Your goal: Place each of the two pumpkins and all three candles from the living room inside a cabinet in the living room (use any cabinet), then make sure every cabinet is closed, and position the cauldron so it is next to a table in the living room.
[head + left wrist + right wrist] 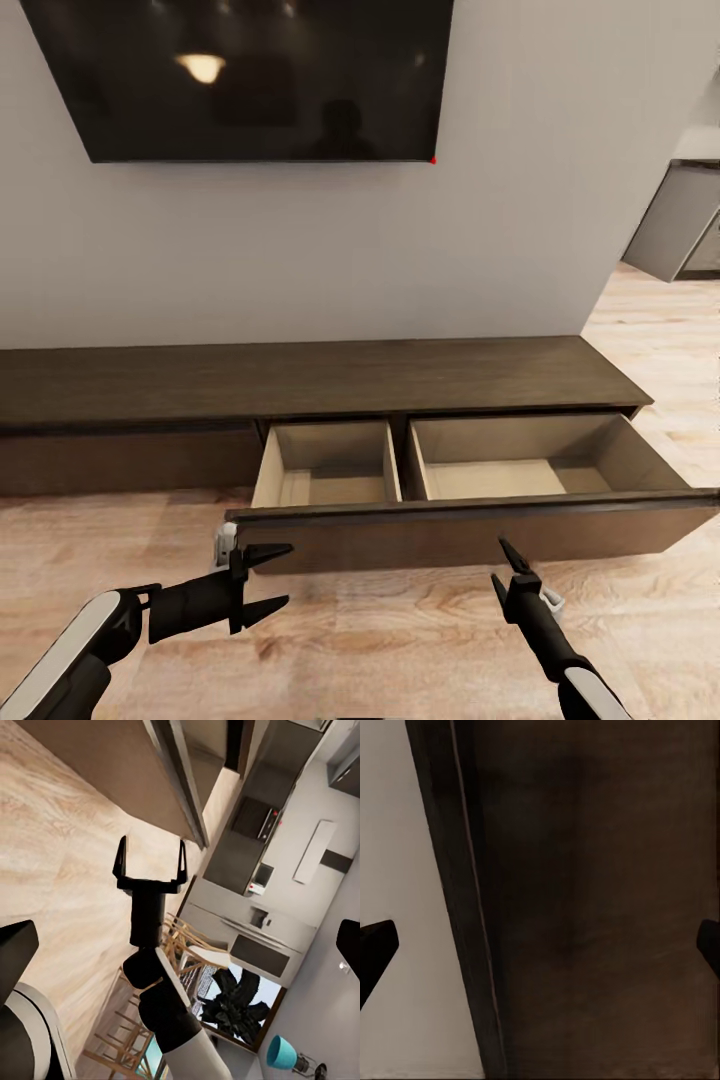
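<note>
Two open pincers (265,578) (505,566) face one cabinet (300,385).

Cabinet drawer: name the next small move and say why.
Probably leave the drawer open and back away to fetch the items. Both pale compartments look empty, the left gripper and right gripper are open and hold nothing, and the cabinet top is bare. Closing now would seem premature.
</note>
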Controlling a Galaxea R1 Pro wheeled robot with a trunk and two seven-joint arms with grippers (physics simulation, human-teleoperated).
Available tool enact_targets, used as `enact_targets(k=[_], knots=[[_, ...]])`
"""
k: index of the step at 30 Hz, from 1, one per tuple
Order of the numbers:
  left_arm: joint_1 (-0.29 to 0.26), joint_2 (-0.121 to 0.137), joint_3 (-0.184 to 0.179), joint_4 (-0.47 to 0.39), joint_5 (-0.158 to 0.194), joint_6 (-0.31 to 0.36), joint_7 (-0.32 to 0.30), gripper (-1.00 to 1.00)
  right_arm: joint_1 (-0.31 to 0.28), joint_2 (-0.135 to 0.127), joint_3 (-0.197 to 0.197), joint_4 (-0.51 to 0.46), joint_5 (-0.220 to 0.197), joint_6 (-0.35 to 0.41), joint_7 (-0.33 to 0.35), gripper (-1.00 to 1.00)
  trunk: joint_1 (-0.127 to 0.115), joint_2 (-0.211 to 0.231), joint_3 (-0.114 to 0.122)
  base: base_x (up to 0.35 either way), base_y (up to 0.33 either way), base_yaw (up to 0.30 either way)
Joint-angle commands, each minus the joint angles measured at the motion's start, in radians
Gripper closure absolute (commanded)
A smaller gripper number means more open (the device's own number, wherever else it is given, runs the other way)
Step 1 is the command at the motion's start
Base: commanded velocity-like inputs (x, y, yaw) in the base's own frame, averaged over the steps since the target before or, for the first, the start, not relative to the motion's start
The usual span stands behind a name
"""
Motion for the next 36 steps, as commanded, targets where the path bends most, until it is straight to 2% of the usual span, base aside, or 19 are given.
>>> enact_targets(k=[1, 7, 12, 14, 16, 20, 25, 28, 30, 31, 33, 34, 36], knots=[[0.0, 0.0, -0.001, 0.0, 0.009, 0.0, 0.009, -1.0, 0.0, -0.001, 0.0, 0.001, -0.008, 0.039, -0.002, -1.0, -0.001, 0.0, -0.001, -0.14, 0.0, 0.0], [0.0, 0.001, 0.002, 0.0, 0.004, -0.004, 0.013, -1.0, 0.0, -0.006, 0.004, 0.0, -0.001, 0.249, -0.022, -1.0, -0.001, 0.0, -0.001, -0.035, 0.0, 0.0], [-0.001, 0.001, 0.0, 0.001, 0.002, -0.008, 0.022, -1.0, 0.0, -0.013, 0.008, 0.0, 0.017, 0.299, -0.057, -1.0, -0.016, 0.028, 0.012, -0.002, 0.0, 0.0], [-0.001, 0.002, -0.001, 0.002, 0.0, -0.008, 0.024, -1.0, 0.004, -0.037, 0.009, -0.001, 0.048, 0.323, -0.068, -1.0, -0.024, 0.042, 0.018, 0.0, 0.0, 0.0], [-0.001, 0.003, -0.001, 0.011, -0.005, -0.008, 0.034, -1.0, 0.037, -0.078, 0.013, 0.007, 0.104, 0.375, -0.075, -1.0, -0.031, 0.056, 0.024, 0.0, 0.0, 0.0], [-0.001, 0.001, 0.001, 0.015, -0.021, -0.009, 0.087, -1.0, 0.069, -0.101, 0.014, 0.063, 0.16, 0.403, -0.069, -1.0, -0.047, 0.084, 0.037, 0.0, 0.0, 0.0], [-0.001, 0.0, -0.001, 0.042, -0.033, -0.01, 0.169, -1.0, 0.075, -0.105, 0.015, 0.126, 0.174, 0.401, -0.067, -1.0, -0.066, 0.119, 0.053, 0.0, 0.0, 0.0], [-0.001, 0.0, -0.002, 0.111, -0.083, -0.011, 0.181, -1.0, 0.076, -0.104, 0.019, 0.137, 0.192, 0.395, -0.071, -1.0, -0.077, 0.14, 0.062, 0.0, 0.0, 0.0], [-0.001, -0.011, -0.005, 0.141, -0.15, -0.012, 0.183, -1.0, 0.077, -0.105, 0.021, 0.143, 0.244, 0.374, -0.073, -1.0, -0.085, 0.154, 0.068, 0.0, 0.0, 0.0], [-0.001, -0.016, -0.005, 0.144, -0.161, -0.012, 0.183, -1.0, 0.077, -0.105, 0.022, 0.143, 0.261, 0.369, -0.073, -1.0, -0.089, 0.161, 0.071, 0.0, 0.0, 0.0], [-0.001, -0.035, -0.005, 0.152, -0.188, -0.012, 0.182, -1.0, 0.077, -0.106, 0.021, 0.145, 0.339, 0.357, -0.074, -1.0, -0.096, 0.175, 0.078, 0.0, 0.0, 0.0], [-0.001, -0.043, -0.005, 0.152, -0.195, -0.012, 0.183, -1.0, 0.077, -0.106, 0.02, 0.146, 0.374, 0.355, -0.071, -1.0, -0.1, 0.182, 0.081, 0.0, 0.0, 0.0], [-0.001, -0.059, -0.005, 0.153, -0.202, -0.012, 0.184, -1.0, 0.077, -0.105, 0.018, 0.145, 0.418, 0.351, -0.068, -1.0, -0.108, 0.196, 0.087, 0.0, 0.0, 0.0]])
